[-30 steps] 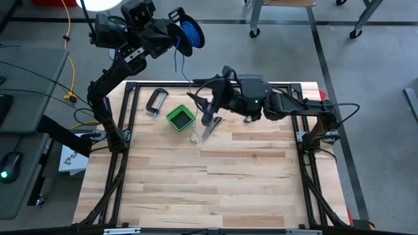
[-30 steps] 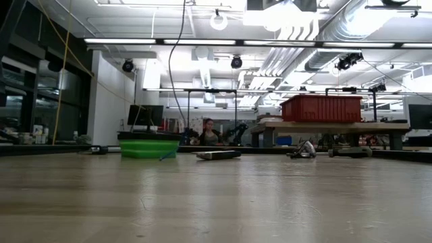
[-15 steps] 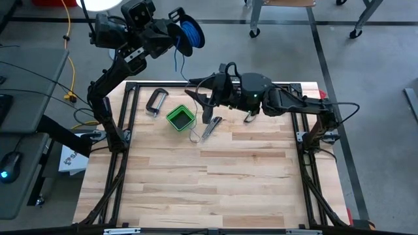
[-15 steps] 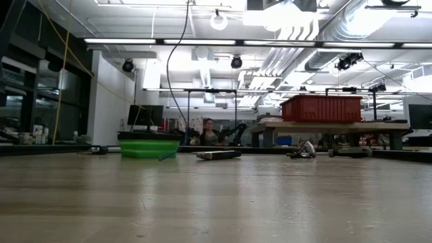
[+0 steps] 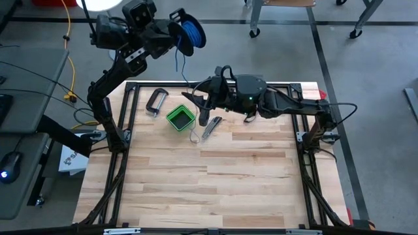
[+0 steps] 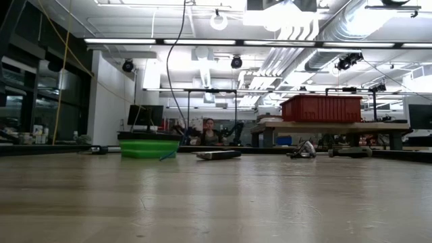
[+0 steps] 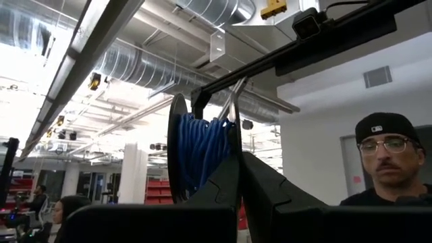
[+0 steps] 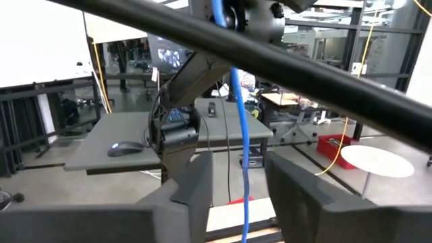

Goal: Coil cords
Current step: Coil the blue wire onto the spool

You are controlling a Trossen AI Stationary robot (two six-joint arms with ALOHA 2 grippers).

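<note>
The dark spool [image 5: 191,31], wound with blue wire [image 7: 202,152], is held in the air beyond the table's far left corner, with my left gripper [image 5: 175,27] shut on it. The thin wire [image 6: 172,67] hangs from the spool, and its lower end [image 5: 194,136] lies on the table beside the green box [image 5: 180,117]. My right gripper [image 5: 198,106] reaches level from the right, above the box. It is open, and the hanging wire [image 8: 241,155] runs down between its two fingers without touching either. My left gripper pinches the rim of one spool flange [image 7: 236,131] between its two fingers, which slant upward at it from below. The spool stands on edge above the fingertips, lifted clear of the table, and the wire hangs down from it.
A metal clamp [image 5: 155,102] lies left of the green box, and a hand tool [image 5: 210,128] lies to its right under my right gripper. A person [image 7: 385,169] stands beyond the table. The near half of the wooden table [image 5: 215,189] holds nothing.
My right wrist has rolled a little while its fingers stay around the hanging wire. The spool and my left gripper have kept still.
</note>
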